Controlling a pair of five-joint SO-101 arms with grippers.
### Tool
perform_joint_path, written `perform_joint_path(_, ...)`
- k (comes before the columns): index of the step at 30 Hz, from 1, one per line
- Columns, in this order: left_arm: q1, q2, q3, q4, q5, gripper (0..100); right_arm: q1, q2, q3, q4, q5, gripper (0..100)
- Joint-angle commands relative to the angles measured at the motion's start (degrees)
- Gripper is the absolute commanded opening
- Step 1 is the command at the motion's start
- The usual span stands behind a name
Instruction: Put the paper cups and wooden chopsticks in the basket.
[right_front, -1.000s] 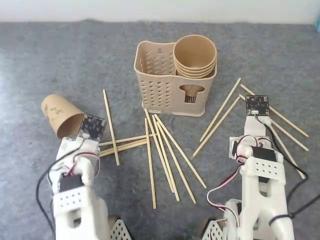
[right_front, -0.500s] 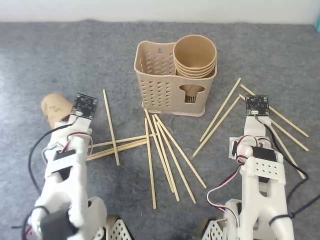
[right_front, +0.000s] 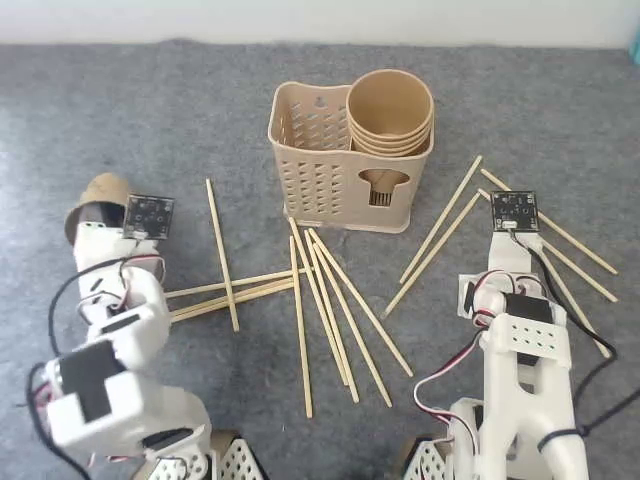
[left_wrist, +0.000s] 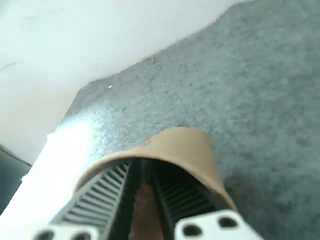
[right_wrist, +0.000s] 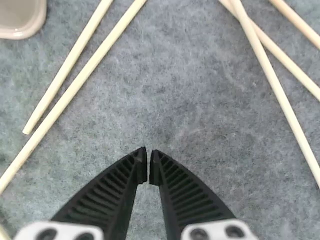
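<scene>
My left gripper is shut on nothing, with both fingers inside the mouth of a brown paper cup. In the high view this cup is at the far left, at the tip of the left arm. The beige basket stands at the back centre with a stack of paper cups in its right half. Wooden chopsticks lie fanned out in front of the basket. My right gripper is shut on nothing, just above the carpet between loose chopsticks.
More chopsticks lie right of the basket, and others cross beside the right arm. A few chopsticks lie left of the fan. Grey carpet covers the table, and a white wall runs behind it.
The left arm has swung to the left and farther back with its gripper in the paper cup. The right arm has kept still.
</scene>
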Motion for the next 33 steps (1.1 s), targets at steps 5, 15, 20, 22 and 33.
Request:
perform_joint_path(5,-5.80,6.24,-15.96,4.75,19.96,1,-0.57,-1.98,-0.53,-0.04,0.88,3.7)
perform_joint_path(15,-4.40,12.48,-40.84,37.19,21.89,1,-0.66,-1.71,-0.62,-0.04,0.88,3.7)
perform_joint_path(20,-4.31,13.63,-53.67,52.66,30.42,1,-0.66,-1.71,-0.62,-0.13,0.88,3.7)
perform_joint_path(22,-4.31,14.86,-58.77,57.58,32.18,1,-0.66,-1.71,-0.62,-0.13,0.88,3.7)
perform_joint_path(33,-5.54,18.55,-79.69,80.26,33.14,1,-0.66,-1.71,-0.70,-0.31,0.88,3.7)
